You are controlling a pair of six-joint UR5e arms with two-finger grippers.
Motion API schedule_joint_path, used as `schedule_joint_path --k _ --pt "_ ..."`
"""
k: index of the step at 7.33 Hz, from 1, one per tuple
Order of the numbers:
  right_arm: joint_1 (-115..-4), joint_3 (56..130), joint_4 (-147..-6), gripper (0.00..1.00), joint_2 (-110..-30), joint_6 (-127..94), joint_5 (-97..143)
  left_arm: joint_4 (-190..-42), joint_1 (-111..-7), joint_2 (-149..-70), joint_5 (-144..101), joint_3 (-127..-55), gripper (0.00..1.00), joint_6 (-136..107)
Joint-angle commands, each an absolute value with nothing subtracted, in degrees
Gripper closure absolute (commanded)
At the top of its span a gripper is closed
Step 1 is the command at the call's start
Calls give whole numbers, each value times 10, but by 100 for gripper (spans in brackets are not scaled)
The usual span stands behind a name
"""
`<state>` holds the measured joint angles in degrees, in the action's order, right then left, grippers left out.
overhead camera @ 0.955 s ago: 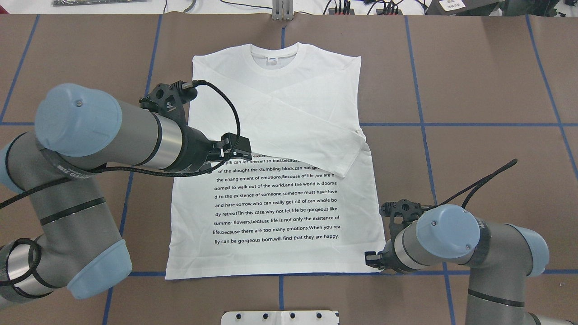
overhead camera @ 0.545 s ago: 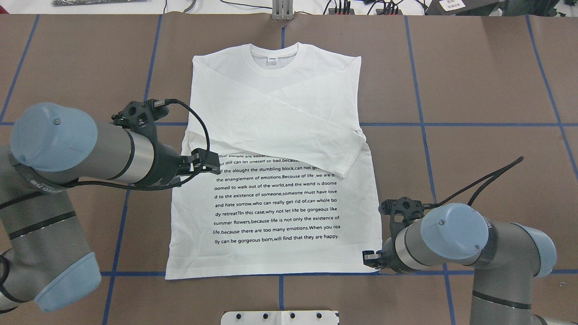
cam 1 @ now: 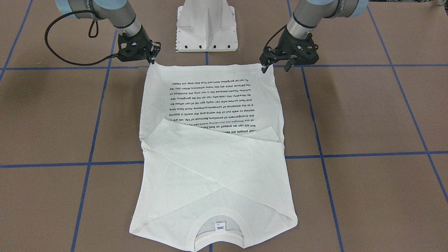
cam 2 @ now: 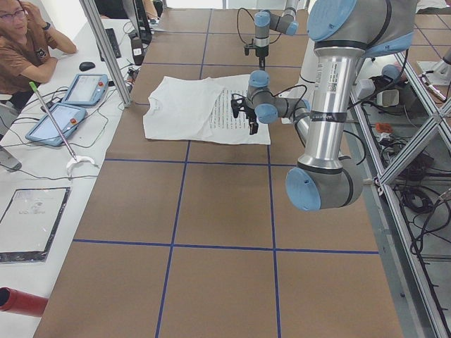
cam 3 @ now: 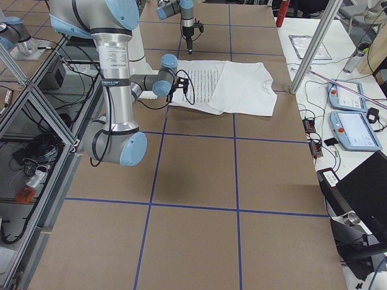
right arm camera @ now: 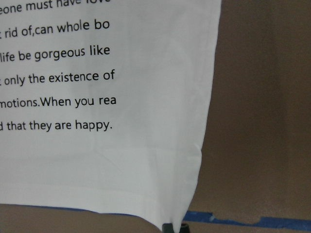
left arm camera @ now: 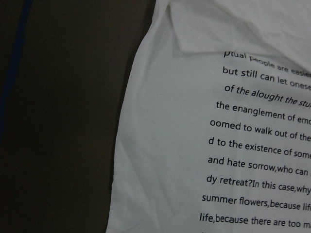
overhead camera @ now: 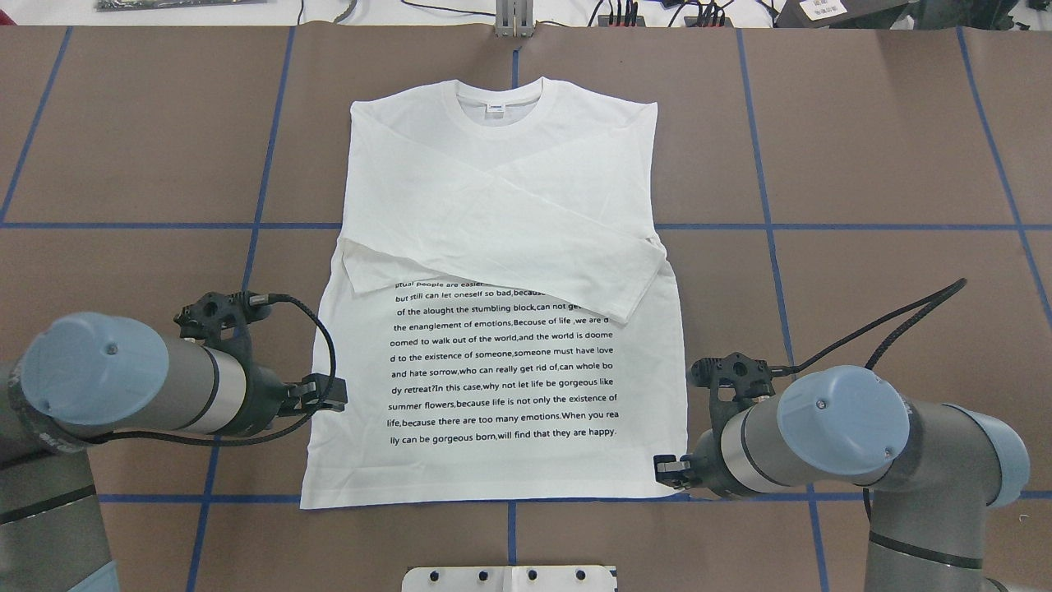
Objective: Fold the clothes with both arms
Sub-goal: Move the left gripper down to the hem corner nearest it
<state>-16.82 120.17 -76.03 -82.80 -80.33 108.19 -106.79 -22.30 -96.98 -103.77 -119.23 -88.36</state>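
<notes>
Shirt (overhead camera: 493,189) is lying flat on the brown table (overhead camera: 863,148), collar pointing away from my base, hem nearest the white pedestal (cam 1: 206,28). Both sleeves (overhead camera: 534,234) are lying crossed over the chest, covering the top lines of the printed text (overhead camera: 501,370). My right pincer (cam 1: 153,59) is sitting at its hem corner, fingers together, seemingly pinching the cloth; the wrist view is showing only the tips. My left pincer (cam 1: 275,66) is hovering spread over the shirt's edge near the other hem corner, gripping nothing. A person (cam 2: 28,42) is sitting by two tablets (cam 2: 70,105) beyond the collar end.

Left claw (cam 1: 275,68) wide, right claw (cam 1: 153,60) low.
</notes>
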Motion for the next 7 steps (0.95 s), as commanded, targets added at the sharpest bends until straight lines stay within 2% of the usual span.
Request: schedule_joint_path --k 1,4,7 --pt "-168 1204 -760 100 -824 -803 1082 -1110 -168 -962 -998 -1157 2 -942" --pt "-168 1203 -760 100 -823 -803 1082 -1107 -149 -951 -997 -1154 6 -942" --pt "-168 1204 -760 100 -821 -803 1083 -1080 -140 -953 -998 -1155 16 -944"
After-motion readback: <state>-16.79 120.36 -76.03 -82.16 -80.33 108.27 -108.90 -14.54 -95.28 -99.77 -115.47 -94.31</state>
